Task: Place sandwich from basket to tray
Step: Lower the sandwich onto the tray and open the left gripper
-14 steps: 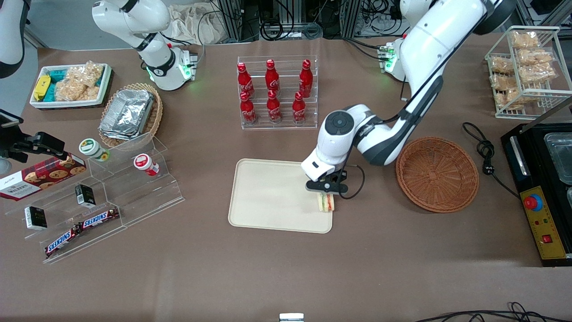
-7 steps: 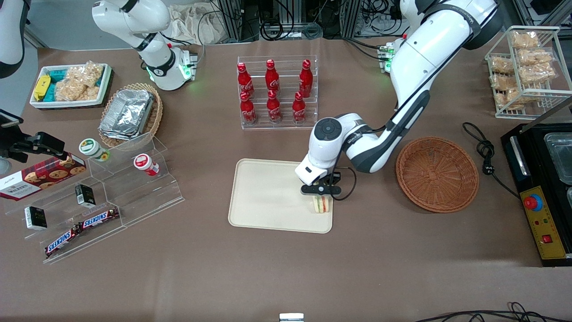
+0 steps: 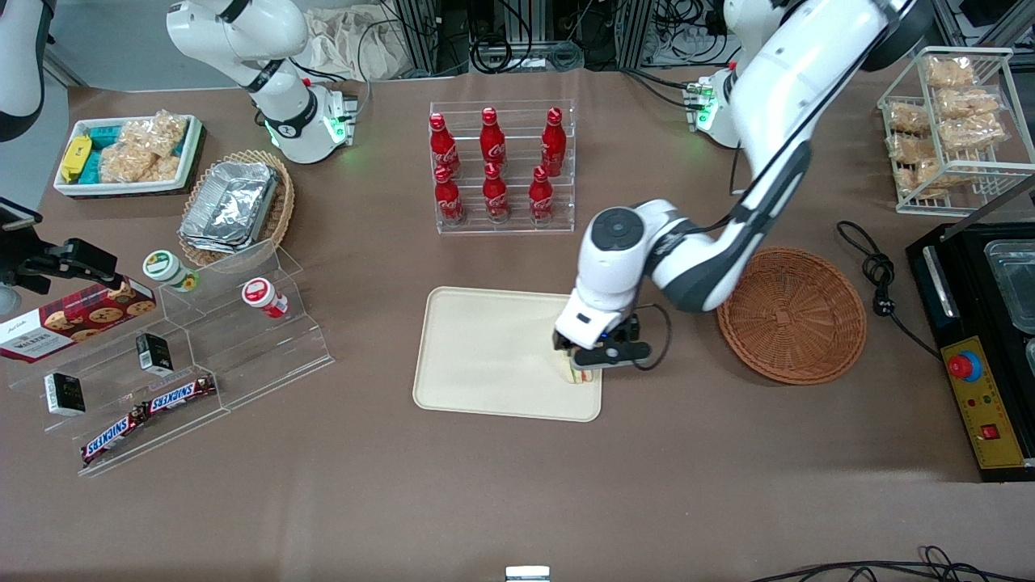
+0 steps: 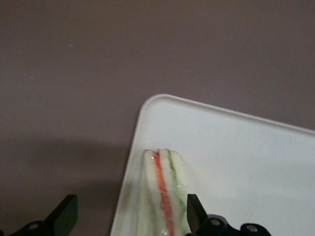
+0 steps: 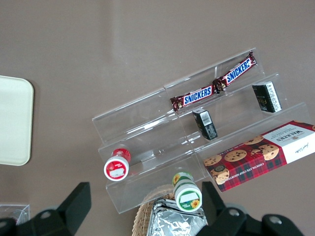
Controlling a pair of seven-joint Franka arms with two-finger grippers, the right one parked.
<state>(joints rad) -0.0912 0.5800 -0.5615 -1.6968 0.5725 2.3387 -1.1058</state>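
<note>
Sandwich (image 4: 165,189) stands on edge at a corner of the cream tray (image 3: 485,356), at the tray's end nearest the wicker basket (image 3: 791,314), largely hidden in the front view beneath the left arm's hand (image 3: 584,361). Its fingers (image 4: 193,209) are spread over the wedge; whether they touch it is unclear.

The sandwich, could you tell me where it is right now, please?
The sandwich stands on edge on the tray, at the corner nearest the front camera and the basket, with the open gripper above it.
</note>
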